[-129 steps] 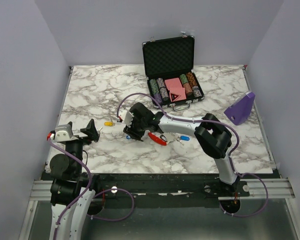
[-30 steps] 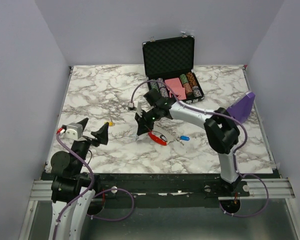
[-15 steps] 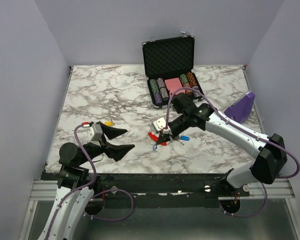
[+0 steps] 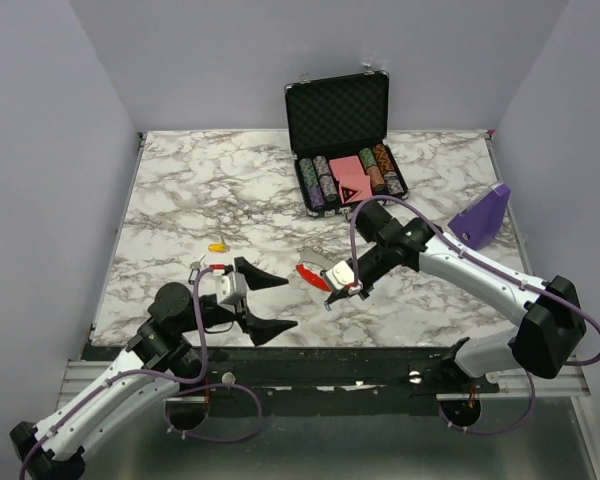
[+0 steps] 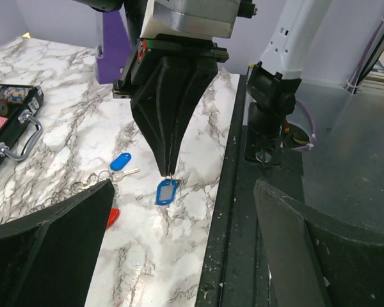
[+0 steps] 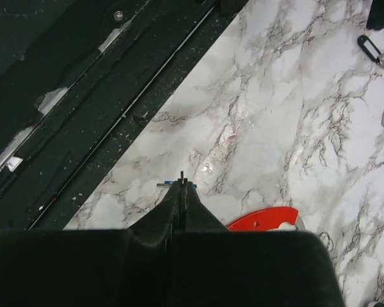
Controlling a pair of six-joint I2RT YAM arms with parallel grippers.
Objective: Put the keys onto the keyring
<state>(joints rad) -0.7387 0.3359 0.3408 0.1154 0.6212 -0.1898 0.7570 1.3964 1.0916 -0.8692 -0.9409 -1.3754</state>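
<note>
At the near edge of the marble table [image 4: 180, 200] the left gripper [image 4: 292, 305] gapes wide, empty; just beyond, the right gripper [image 5: 169, 173] pinches a blue-tagged key [image 5: 167, 191] that dangles from its tips. The red keyring [image 4: 312, 276] lies beside them, partly hidden under that wrist; farther off, a yellow-tagged key [image 4: 217, 246], an open poker chip case [image 4: 338, 110]

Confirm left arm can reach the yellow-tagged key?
Likely yes: yellow-tagged key lies on bare marble near the open left tool; right tool, shut on a blue-tagged key, sits by the keyring.

Robot lab cell, plain lilac walls [image 4: 40, 150], marble-print table [image 4: 210, 180]; bolted aluminium rail [image 4: 310, 375]
</note>
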